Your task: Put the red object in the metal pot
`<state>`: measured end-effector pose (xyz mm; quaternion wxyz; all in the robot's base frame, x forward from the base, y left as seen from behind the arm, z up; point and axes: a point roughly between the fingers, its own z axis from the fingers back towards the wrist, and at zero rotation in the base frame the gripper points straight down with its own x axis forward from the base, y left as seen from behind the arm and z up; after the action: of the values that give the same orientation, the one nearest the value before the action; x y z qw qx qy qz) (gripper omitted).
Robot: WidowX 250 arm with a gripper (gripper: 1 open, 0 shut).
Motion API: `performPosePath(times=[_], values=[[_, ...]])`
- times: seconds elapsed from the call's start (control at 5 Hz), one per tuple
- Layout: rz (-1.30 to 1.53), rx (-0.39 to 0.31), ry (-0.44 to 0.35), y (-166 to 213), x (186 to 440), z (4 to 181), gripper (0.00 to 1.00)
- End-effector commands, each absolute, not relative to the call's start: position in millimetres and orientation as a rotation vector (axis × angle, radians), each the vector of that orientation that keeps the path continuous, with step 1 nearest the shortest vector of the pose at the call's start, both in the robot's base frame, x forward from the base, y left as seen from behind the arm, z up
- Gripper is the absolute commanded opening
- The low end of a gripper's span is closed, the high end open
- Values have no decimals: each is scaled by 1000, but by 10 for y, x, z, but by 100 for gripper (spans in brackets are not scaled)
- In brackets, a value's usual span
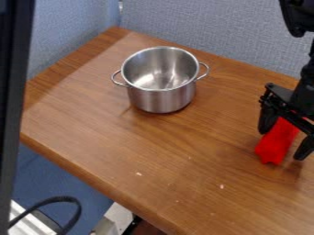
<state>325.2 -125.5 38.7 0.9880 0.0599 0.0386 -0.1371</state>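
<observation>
The red object (278, 144) stands on end on the wooden table (147, 147), close to its right edge, about midway between the far and near edges. The black gripper (284, 122) comes straight down over it with its jaws spread wide, one finger on each side of the block's upper part; whether the fingers touch the block cannot be told. The metal pot (162, 79) sits well apart toward the far left corner, upright, its mouth open and nothing inside. Behind the table rises a blue-grey wall (208, 23).
</observation>
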Motion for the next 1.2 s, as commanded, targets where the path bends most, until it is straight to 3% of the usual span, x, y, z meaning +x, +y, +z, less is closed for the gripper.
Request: performPosePath(times=[0.0,0.6,0.8,1.0], values=[[-275,122,29,-1253,3318,508,100],[-273,127,21,-1251,3314,481,100],[-263,127,34,-1242,3320,424,0],[-255,127,32,-1226,3326,442,0]])
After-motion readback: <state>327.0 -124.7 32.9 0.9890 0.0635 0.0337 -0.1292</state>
